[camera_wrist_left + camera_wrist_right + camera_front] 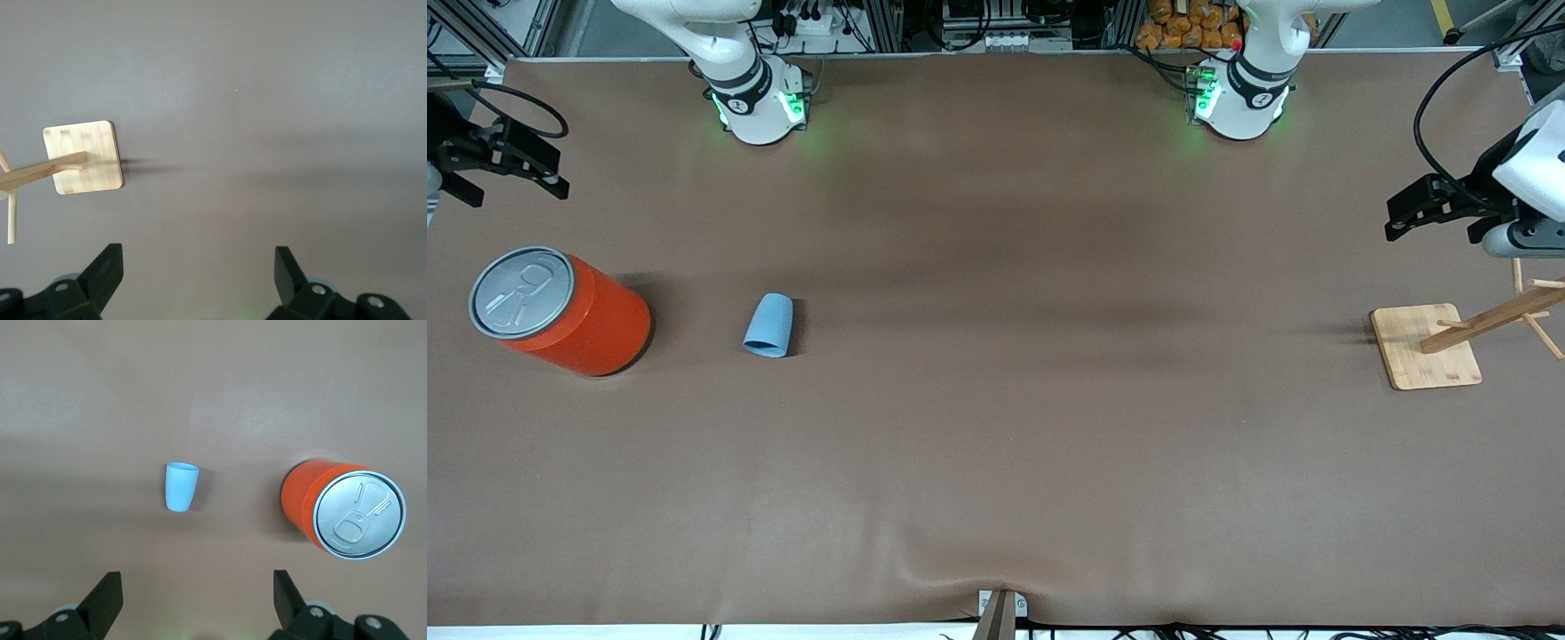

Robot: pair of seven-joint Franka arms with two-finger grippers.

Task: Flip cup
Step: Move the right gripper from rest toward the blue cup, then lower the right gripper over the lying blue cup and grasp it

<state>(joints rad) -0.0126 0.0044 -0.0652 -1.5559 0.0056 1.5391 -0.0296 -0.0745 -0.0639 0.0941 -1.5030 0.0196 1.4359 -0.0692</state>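
The cup is seen lying on its side on the desk, beside the orange can at that can's 3 o'clock in the front view. No step has been started: the right gripper, released, is held over the desk edge above the can, while the left gripper, also released, waits near the wooden stand. Next, a descent of the right gripper onto the cup's sides is judged necessary.

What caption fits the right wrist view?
Open right gripper above a light-blue cup lying beside an upright orange can.
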